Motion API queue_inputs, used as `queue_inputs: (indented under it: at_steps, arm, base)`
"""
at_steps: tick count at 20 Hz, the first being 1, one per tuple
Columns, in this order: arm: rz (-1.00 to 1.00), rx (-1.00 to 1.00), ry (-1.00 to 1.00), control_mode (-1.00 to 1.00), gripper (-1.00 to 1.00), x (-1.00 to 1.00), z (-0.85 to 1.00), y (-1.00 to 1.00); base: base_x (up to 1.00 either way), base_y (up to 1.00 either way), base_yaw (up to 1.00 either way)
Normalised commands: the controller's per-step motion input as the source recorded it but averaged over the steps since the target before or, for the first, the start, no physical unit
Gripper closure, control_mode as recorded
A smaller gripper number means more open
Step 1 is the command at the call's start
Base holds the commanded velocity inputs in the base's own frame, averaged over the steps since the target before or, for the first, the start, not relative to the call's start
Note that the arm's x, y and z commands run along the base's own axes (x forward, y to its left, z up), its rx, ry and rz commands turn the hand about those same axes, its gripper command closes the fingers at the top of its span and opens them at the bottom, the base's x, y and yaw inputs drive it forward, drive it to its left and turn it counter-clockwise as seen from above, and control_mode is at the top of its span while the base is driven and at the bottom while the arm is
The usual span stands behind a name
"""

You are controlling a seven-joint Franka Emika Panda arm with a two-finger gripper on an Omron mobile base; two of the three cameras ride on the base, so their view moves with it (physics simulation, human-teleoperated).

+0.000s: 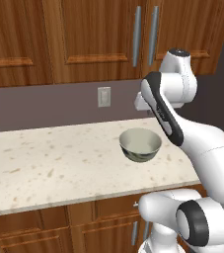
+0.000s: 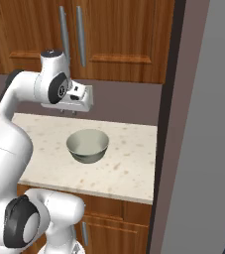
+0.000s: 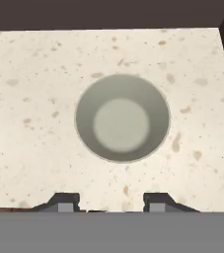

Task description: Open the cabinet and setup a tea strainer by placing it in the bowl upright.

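1. One bowl (image 1: 140, 145) stands upright on the speckled cream counter (image 1: 59, 163), toward its right end, about midway between the front edge and the back wall.
2. The bowl is round and deep, pale grey-green and glossy inside, darker and patterned outside; seen from above in the hand view it shows a flat lighter bottom with nothing in it (image 3: 122, 117).
3. One gripper (image 3: 109, 201) hangs above the counter, pointing straight down; the bowl lies just ahead of its tips. Its two dark fingertips (image 3: 64, 201) stand apart with bare counter between them, clasping nothing (a middling gap, neither wide nor pinched).
4. Above the counter, one cabinet (image 1: 103, 34) of reddish-brown wood has two panelled doors, both closed, with two long vertical silver bar handles (image 1: 136, 35) side by side at the meeting edges.
5. One pale outlet plate (image 1: 104, 96) sits on the grey-brown back wall (image 1: 44, 106).
6. Low cabinets (image 1: 93, 222) with short handles run under the counter.
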Motion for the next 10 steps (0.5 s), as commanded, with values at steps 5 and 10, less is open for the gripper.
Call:
queue_inputs:
  at_steps: [5,10]
  arm:
    - [0.0,-0.04,-0.09,-1.0,-1.0,-0.16,0.12,-0.01]
    - [0.0,-0.02,-0.64,-1.0,-1.0,-0.14,1.0,-0.02]
  base:
    - [0.0,0.0,0.0]
    - [0.0,0.0,0.0]
